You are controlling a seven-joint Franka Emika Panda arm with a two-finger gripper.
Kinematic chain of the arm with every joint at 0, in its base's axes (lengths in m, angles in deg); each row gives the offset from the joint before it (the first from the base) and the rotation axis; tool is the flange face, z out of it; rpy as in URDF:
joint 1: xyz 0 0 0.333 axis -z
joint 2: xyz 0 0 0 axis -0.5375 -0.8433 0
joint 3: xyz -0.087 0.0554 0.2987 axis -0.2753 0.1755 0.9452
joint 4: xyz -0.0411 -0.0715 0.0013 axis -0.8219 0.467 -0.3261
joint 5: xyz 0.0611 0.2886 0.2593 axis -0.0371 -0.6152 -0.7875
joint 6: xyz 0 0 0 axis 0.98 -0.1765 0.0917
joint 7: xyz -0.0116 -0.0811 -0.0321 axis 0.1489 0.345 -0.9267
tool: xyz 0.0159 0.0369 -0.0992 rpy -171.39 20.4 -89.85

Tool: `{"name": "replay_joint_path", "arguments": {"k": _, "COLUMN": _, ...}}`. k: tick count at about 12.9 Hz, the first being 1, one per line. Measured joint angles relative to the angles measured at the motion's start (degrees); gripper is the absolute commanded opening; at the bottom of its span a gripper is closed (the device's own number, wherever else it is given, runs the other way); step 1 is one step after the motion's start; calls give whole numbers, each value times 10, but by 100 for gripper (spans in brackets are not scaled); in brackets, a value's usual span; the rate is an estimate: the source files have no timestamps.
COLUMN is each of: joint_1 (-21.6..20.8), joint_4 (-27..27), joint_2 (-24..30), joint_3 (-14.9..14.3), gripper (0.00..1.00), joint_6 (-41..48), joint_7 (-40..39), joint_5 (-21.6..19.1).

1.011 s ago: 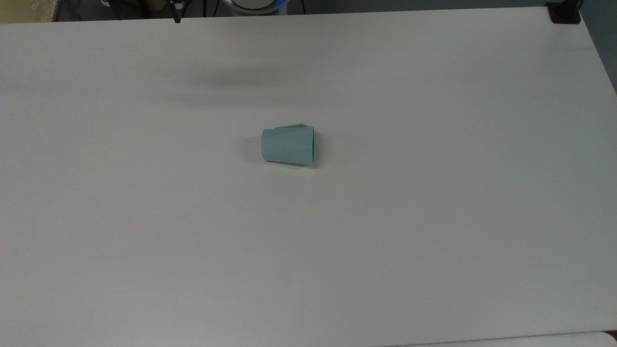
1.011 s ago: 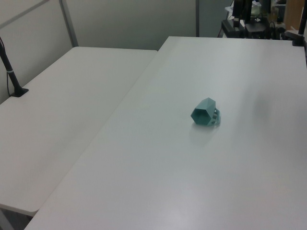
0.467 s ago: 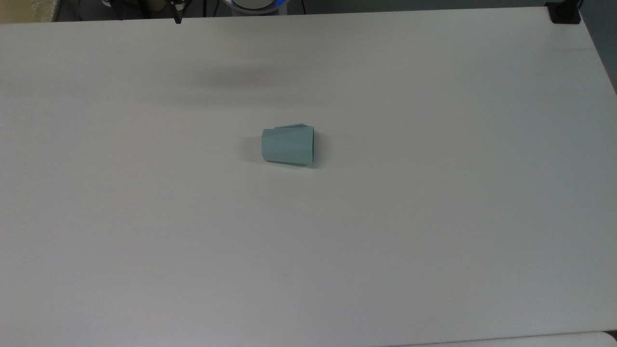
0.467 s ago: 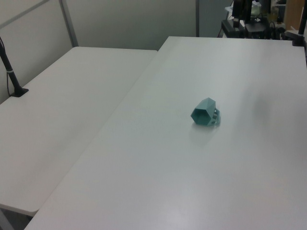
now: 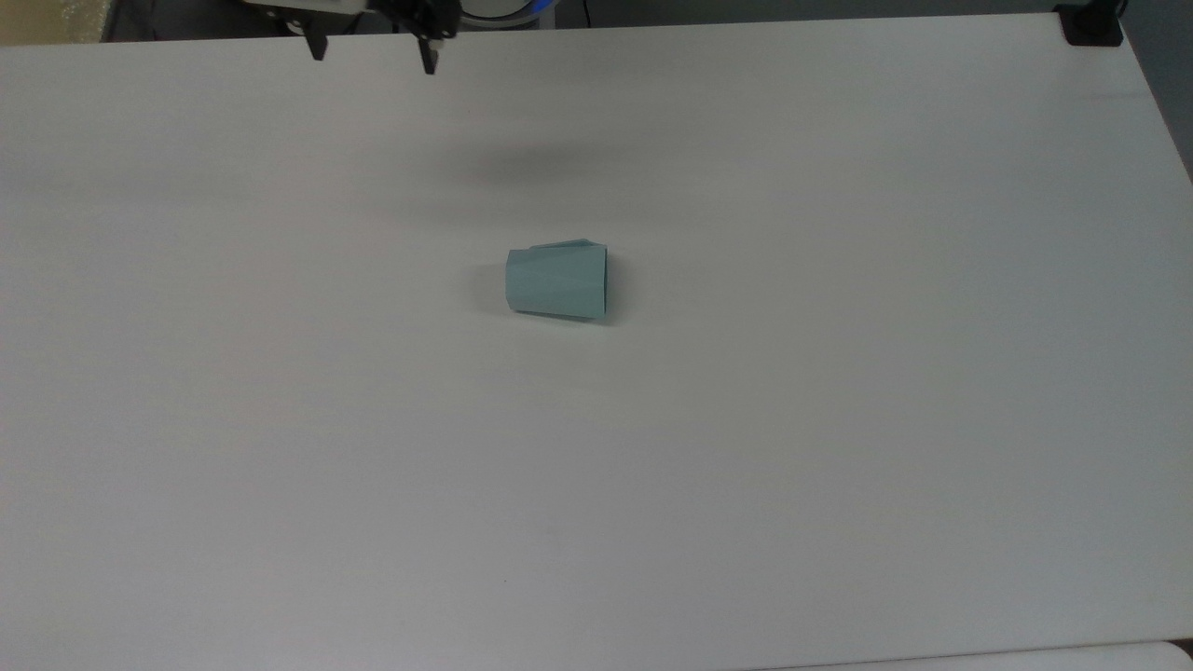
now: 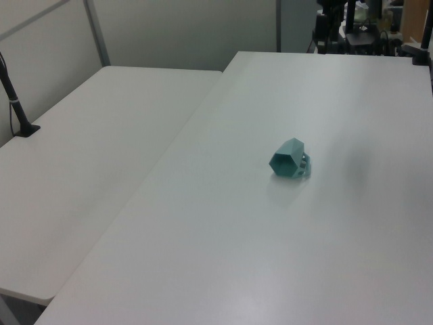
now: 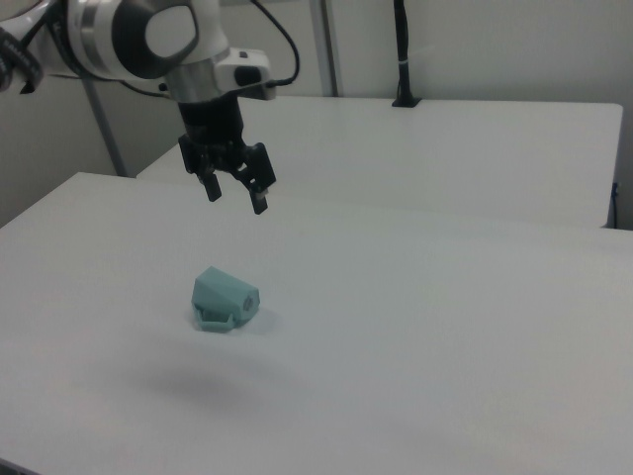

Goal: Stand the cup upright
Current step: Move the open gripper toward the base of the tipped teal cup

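The cup (image 5: pixel 556 280) was found lying on its side near the middle of the table (image 5: pixel 839 466). In the top view, the narrower base was directed toward the top view's left and the wider rim toward the top view's right, with the handle along the upper edge of the body. In the left view, the darker open mouth of the cup (image 6: pixel 289 159) was turned toward the camera and the handle was seen at the left view's right, low against the table surface. In the right view, the cup (image 7: pixel 226 299) rested with its base end toward the right view's right and the handle down at the table.

The gripper (image 7: pixel 233 192) was held in the air above the table, higher than the cup and well apart from it. Its fingers (image 7: pixel 258 202) were spread wide and nothing was held between them. In the top view, the gripper (image 5: pixel 373 48) was located at the upper edge of the frame, toward the top view's left of the cup. A soft shadow was cast on the table between the gripper and the cup.

Task status was judged as follows. No part of the task had been completed: the cup was not upright and no contact had been made. The remaining steps were judged to be an approach to the cup, a grasp on the body or rim, a rotation to bring the base down, placement on the table and release.
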Motion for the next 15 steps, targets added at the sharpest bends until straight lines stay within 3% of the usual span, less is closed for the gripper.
{"name": "replay_joint_path", "arguments": {"k": 7, "joint_1": -158, "joint_4": 44, "joint_2": -66, "joint_3": 5, "gripper": 100, "joint_6": -5, "joint_7": 207, "joint_5": 150}}
{"name": "replay_joint_path", "arguments": {"k": 10, "joint_1": -236, "joint_4": 61, "joint_2": -143, "joint_3": 26, "gripper": 100, "joint_6": -3, "joint_7": 308, "joint_5": 265}}
{"name": "replay_joint_path", "arguments": {"k": 12, "joint_1": -262, "joint_4": 64, "joint_2": -197, "joint_3": 52, "gripper": 100, "joint_6": 21, "joint_7": 343, "joint_5": 341}}
{"name": "replay_joint_path", "arguments": {"k": 15, "joint_1": -286, "joint_4": 67, "joint_2": -244, "joint_3": 62, "gripper": 100, "joint_6": 35, "joint_7": 377, "joint_5": 406}}
